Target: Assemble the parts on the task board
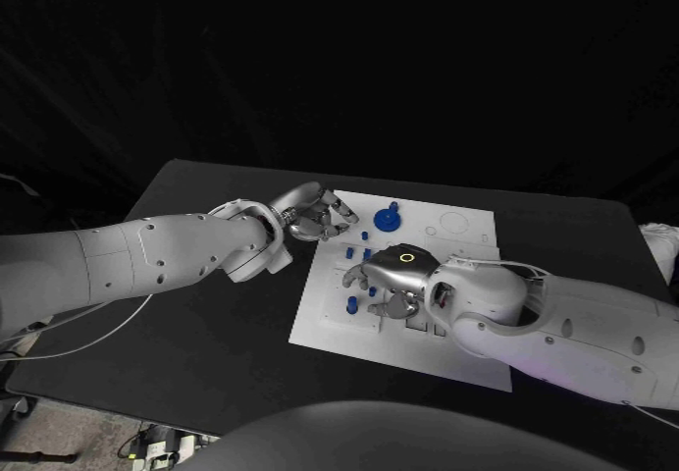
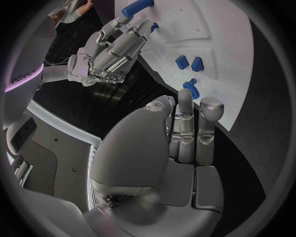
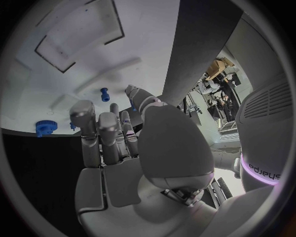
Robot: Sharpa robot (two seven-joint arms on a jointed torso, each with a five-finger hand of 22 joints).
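Hovering mid-frame over the task board (image 1: pixel 467 231), the right hand (image 1: pixel 397 283) holds nothing; left hand (image 1: pixel 314 216), fingers curled empty, waits upper left. Move the right hand to the next blue part.

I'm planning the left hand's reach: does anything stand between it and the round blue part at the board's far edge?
Nothing visible. Only bare task board separates the left hand from the round blue part. A small blue peg lies just beside that path.
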